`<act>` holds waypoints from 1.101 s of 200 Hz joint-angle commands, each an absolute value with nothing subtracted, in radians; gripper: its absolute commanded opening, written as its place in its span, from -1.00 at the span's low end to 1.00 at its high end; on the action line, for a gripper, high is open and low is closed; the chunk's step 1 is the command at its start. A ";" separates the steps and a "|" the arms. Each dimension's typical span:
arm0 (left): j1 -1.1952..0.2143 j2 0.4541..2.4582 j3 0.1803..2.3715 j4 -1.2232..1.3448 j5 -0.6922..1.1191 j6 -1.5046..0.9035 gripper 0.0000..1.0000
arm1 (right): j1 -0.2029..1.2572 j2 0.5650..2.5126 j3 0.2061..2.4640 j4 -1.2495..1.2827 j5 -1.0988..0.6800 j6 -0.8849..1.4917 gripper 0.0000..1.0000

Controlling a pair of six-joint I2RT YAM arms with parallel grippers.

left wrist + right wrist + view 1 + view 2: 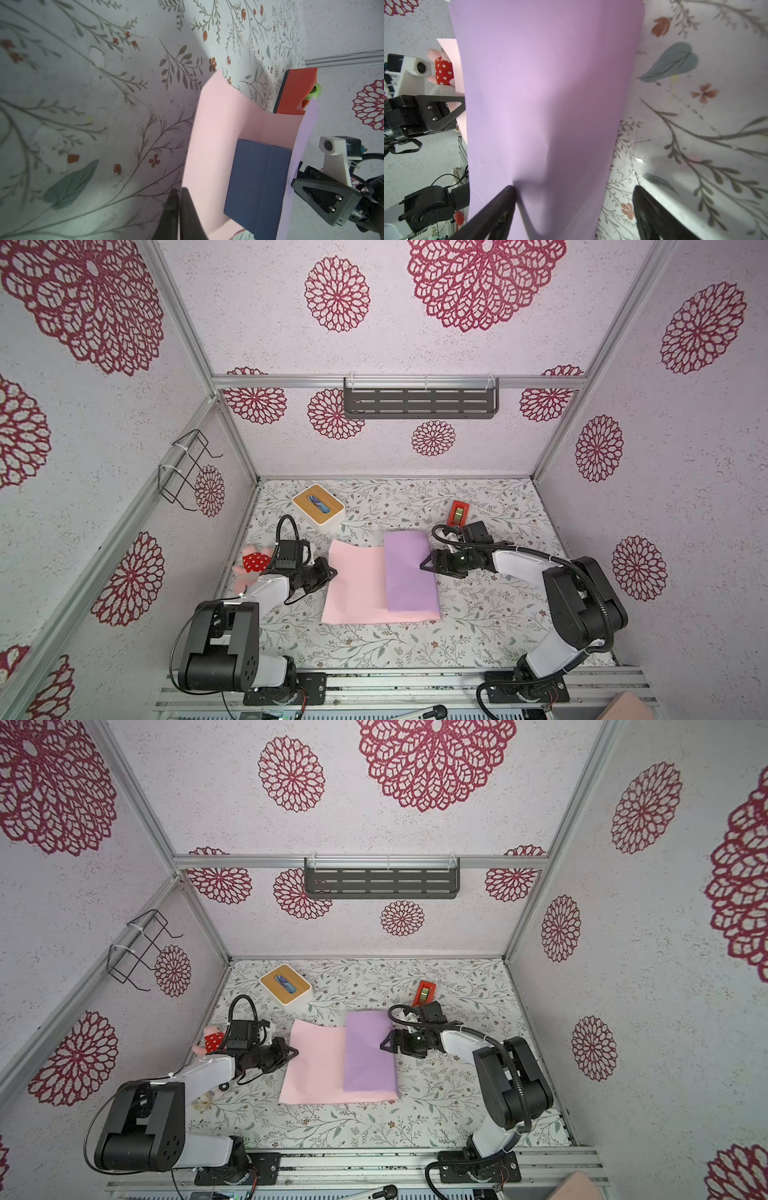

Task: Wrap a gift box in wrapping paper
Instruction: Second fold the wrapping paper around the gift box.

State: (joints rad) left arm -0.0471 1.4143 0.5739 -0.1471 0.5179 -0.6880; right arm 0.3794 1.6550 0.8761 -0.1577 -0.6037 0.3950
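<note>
The wrapping paper (357,585) lies mid-table, pink face up, with its right part folded over as a lilac flap (409,568). The navy gift box (259,187) shows only in the left wrist view, standing on the pink face under that flap; both top views hide it. My left gripper (331,572) is at the paper's left edge. Its jaws (178,192) are pressed together on that edge. My right gripper (427,565) stands open at the flap's right side. One fingertip (508,191) presses on the lilac paper (546,93), the other hangs over the table cover.
A white tissue box with a wooden top (319,503) stands back left. A red tape dispenser (458,512) sits behind the right gripper. A pink plush toy with a red dotted part (253,562) lies beside the left arm. A shelf (419,400) hangs on the back wall.
</note>
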 commanded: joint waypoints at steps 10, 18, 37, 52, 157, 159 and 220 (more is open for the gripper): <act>-0.061 1.418 0.591 -0.205 0.506 -0.677 -0.71 | 0.386 1.712 0.860 -0.242 -0.479 0.383 0.77; -0.061 1.424 0.593 -0.210 0.501 -0.671 -0.68 | 0.387 1.712 0.859 -0.241 -0.480 0.384 0.77; -0.062 1.435 0.597 -0.211 0.489 -0.660 -0.63 | 0.386 1.709 0.859 -0.242 -0.481 0.383 0.77; -0.063 1.440 0.600 -0.220 0.486 -0.651 -0.63 | 0.386 1.706 0.858 -0.244 -0.480 0.383 0.77; -0.078 1.468 0.620 -0.215 0.479 -0.594 -0.63 | 0.386 1.718 0.864 -0.240 -0.486 0.381 0.77; -0.078 1.468 0.620 -0.215 0.479 -0.594 -0.64 | 0.387 1.717 0.865 -0.241 -0.485 0.381 0.77; -0.074 1.448 0.624 -0.224 0.483 -0.595 -0.86 | 0.386 1.718 0.860 -0.239 -0.485 0.385 0.76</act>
